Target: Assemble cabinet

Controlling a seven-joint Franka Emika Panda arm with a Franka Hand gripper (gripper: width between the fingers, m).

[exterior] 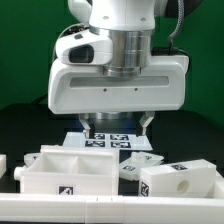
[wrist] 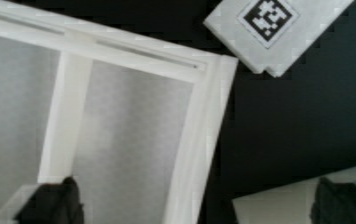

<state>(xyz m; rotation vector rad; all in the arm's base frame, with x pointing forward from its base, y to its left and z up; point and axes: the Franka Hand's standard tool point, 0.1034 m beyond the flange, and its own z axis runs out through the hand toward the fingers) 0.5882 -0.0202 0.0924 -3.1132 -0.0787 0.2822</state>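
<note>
Your claw hangs with its jaws spread wide, though not fully, and it holds nothing. Through the gap between the fingers you see only the marker board, lying flat on the table behind. In the exterior view both fingers stand above the parts and clear of them.

Below the claw, toward the exterior view's left, lies the open cabinet box, hollow side up, with a tag on its near wall. Below the claw toward the exterior view's right sits the tagged block, with a round hole in its near face, close beside the box.

In the wrist view you look past both dark fingers onto the box's white rails and compartments. Farther off lies a single-tag piece, apart from the box on the dark table.
</note>
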